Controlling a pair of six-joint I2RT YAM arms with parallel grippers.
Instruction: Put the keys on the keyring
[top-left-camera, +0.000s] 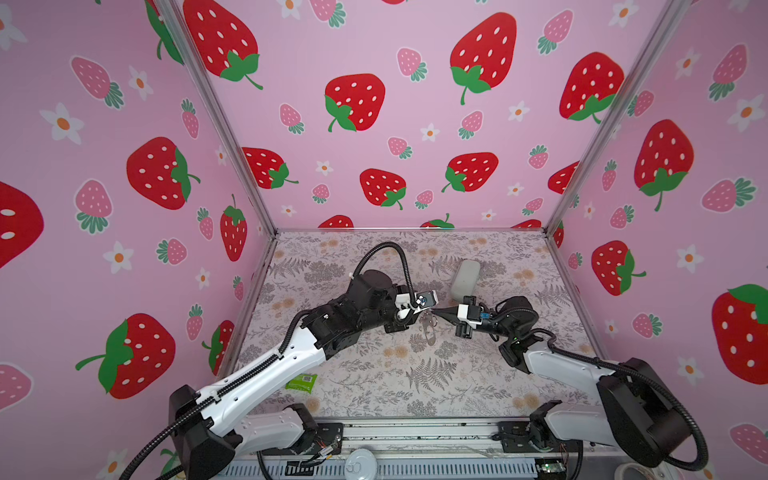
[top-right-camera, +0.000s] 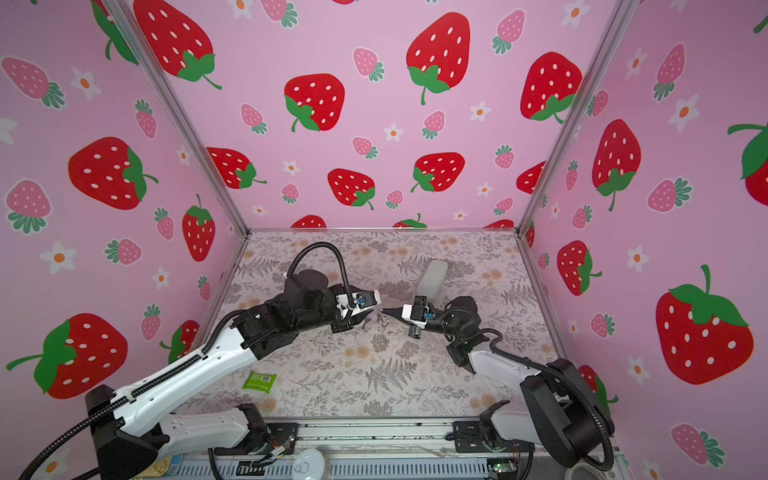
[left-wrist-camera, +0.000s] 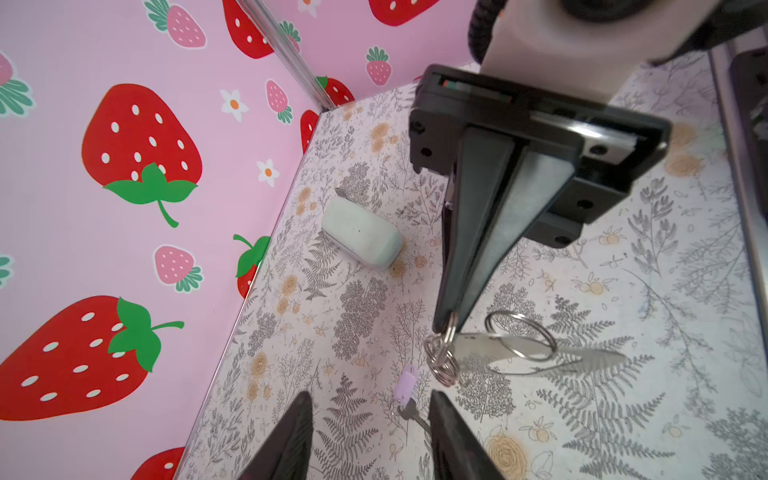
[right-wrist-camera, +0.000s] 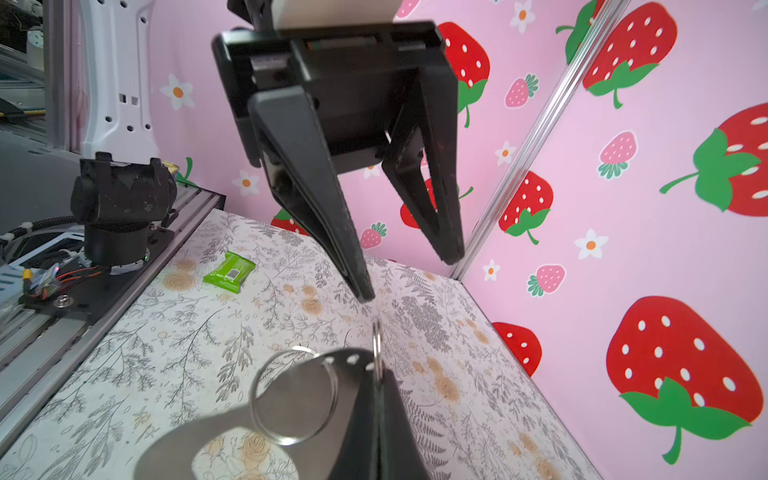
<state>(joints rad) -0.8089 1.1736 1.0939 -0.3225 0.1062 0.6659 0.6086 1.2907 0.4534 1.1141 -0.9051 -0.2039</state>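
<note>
r gripper (left-wrist-camera: 446, 326) is fully closed, tips pinching one of the small silvery rings on the keyring (left-wrist-camera: 594, 356). the grey strap trails out from that pinch w/ a bigger ring lying over it. can't tell if the strap's far end touches the mat. in both top views the keyring (top-left-camera: 429, 330) sits in front of the pale case (top-left-camera: 465, 278), a bit to its left, near but not touching.

l gripper (left-wrist-camera: 370, 395) is roughly half open, fingers apart, nothing between the pads. the keys (left-wrist-camera: 405, 384) lie flat on the mat in the gap between its fingers: lilac head pointing toward the case, dark metal part close to one finger, contact unclear. keys are just past the keyring as seen from the case, and just beside its ring cluster.

green packet (top-right-camera: 259, 381) lies well apart from the case, front-left of it, away from both grippers.
</note>
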